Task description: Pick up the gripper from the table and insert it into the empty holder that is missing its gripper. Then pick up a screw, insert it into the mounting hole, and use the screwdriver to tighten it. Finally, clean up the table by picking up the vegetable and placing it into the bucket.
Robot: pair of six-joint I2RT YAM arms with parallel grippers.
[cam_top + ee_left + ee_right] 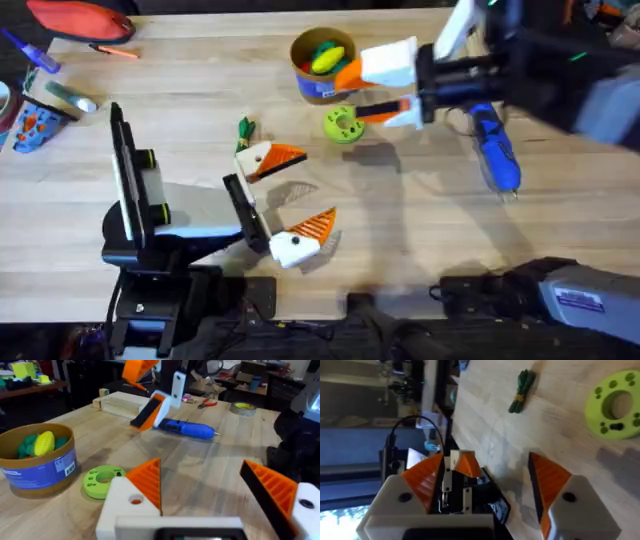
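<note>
- The left gripper (283, 205) has white fingers with orange ribbed pads.
- The left arm (135, 215) is black with white parts and yellow-green spots.
- The right gripper (385, 85) is white and orange too.
- The right arm (500, 65) is black, with a small green light.
- Each white finger has a small round screw hole.
</note>
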